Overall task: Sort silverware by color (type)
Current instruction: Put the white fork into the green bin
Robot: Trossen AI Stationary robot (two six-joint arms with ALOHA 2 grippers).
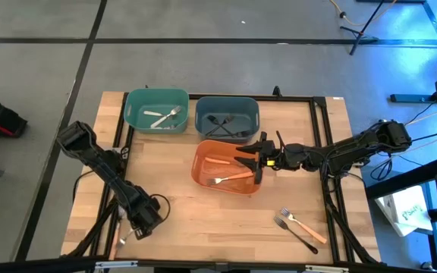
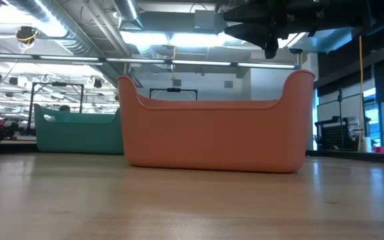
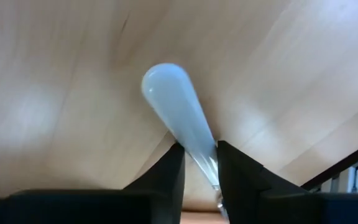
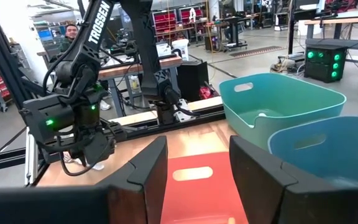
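One white utensil [image 3: 182, 121] between the left gripper [image 3: 199, 163] jaws.

White utensil [image 3: 178, 118] flat on wood; black fork [image 1: 294, 233] beside orange-handled fork [image 1: 303, 225] near front edge.

"TROSSEN" in white on left arm [image 4: 98, 25]

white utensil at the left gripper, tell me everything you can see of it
The white utensil is a smooth, glossy, plastic-looking piece with a rounded, widened handle end that narrows toward the left gripper. It lies flat on the wooden table near its front left corner. The two dark fingers stand on either side of its narrow part, close against it. Its working end can't be made out, so fork or spoon cannot be told.
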